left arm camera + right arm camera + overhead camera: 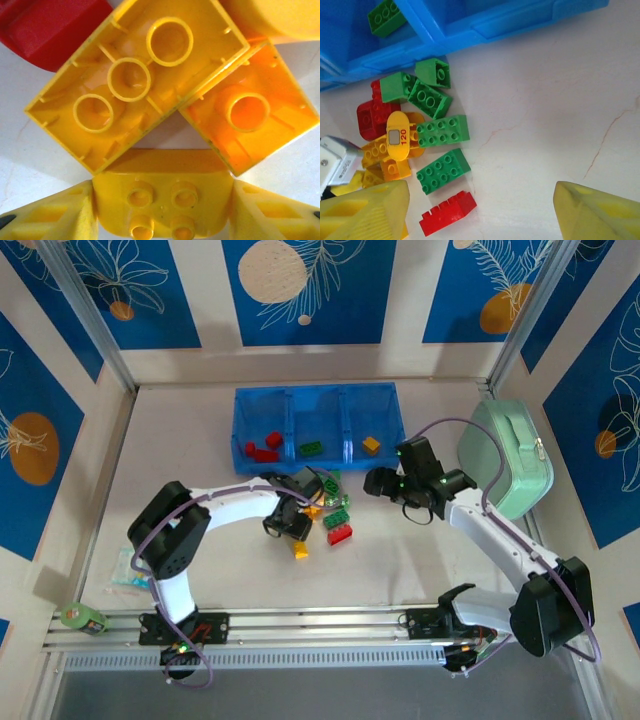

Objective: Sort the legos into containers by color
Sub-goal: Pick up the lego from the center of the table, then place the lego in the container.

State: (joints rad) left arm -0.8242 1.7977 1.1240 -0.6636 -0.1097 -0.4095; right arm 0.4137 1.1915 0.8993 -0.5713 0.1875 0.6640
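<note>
Four or so legos lie sorted in the blue three-compartment tray (318, 390): red bricks (266, 446) in the left bay, one green brick (311, 449) in the middle, one orange brick (371, 445) on the right. Remaining: a loose pile (440, 131) of green, red, yellow and orange bricks on the surface (545, 125) just before the tray; task judged under halfway. Left claw (162, 220): just over half open, apparently pinching a yellow studded brick (162, 175) at the pile. Right claw (482, 210): wide, empty, hovering beside the pile.
</note>
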